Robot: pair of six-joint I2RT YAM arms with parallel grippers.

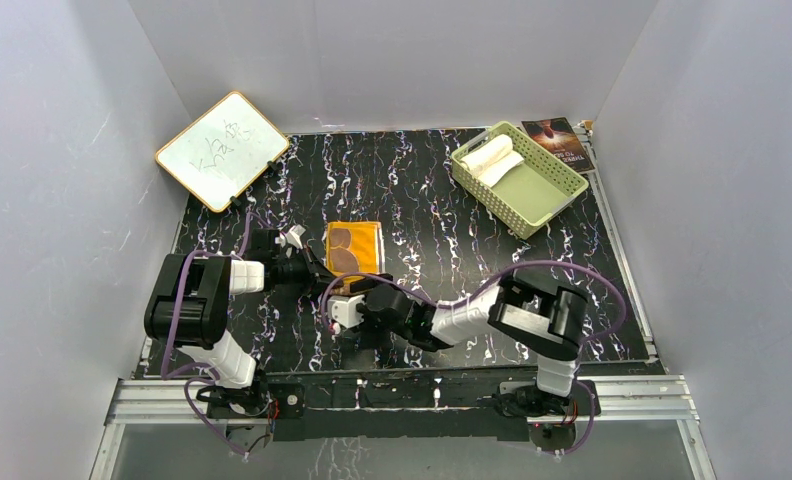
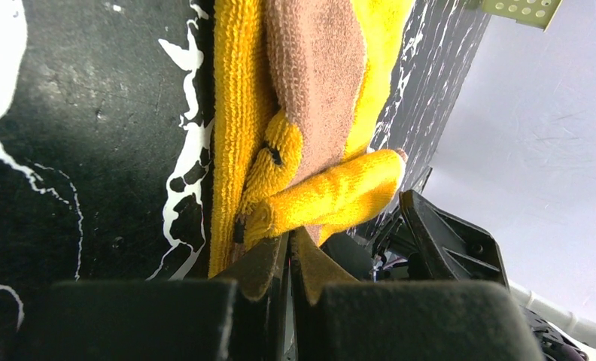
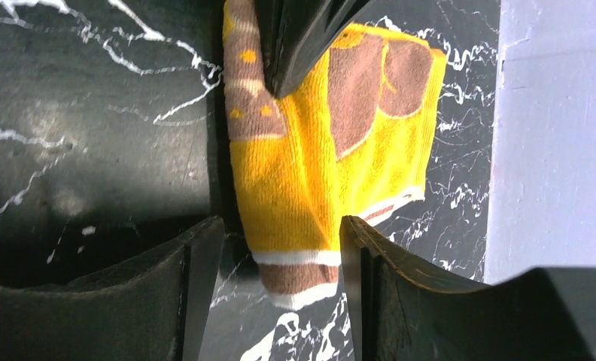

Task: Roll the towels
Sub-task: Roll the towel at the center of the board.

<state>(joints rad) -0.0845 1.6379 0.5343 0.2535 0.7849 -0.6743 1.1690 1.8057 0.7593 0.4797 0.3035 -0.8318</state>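
The mustard-yellow terry towel [image 3: 310, 188] with brown patches lies on the black, white-veined tabletop [image 1: 452, 230], left of centre and just ahead of both arms. It is not rolled yet; one edge is bunched up off the surface.

Your left gripper [image 2: 289, 242] is pressed together on that bunched edge, pinching a fold of yellow cloth between its pads. Your right gripper [image 3: 280, 252] is spread, with one finger on either side of the towel's striped near end and nothing pinched.

The step in hand looks like starting the roll. Use the left pinch as an anchor so the cloth cannot slide on the smooth top. Bring the right fingers down over the striped hem, close on the whole thickness, and turn it over toward the far end. Make the first turn tight and square to the long edges, or the roll will likely cone. Terry is limp, so expect the layers to spring open if you let go early.

The cream-white towel [image 1: 492, 158] is already a short roll, lying in the pale green slotted plastic basket [image 1: 547, 195] at the far right.
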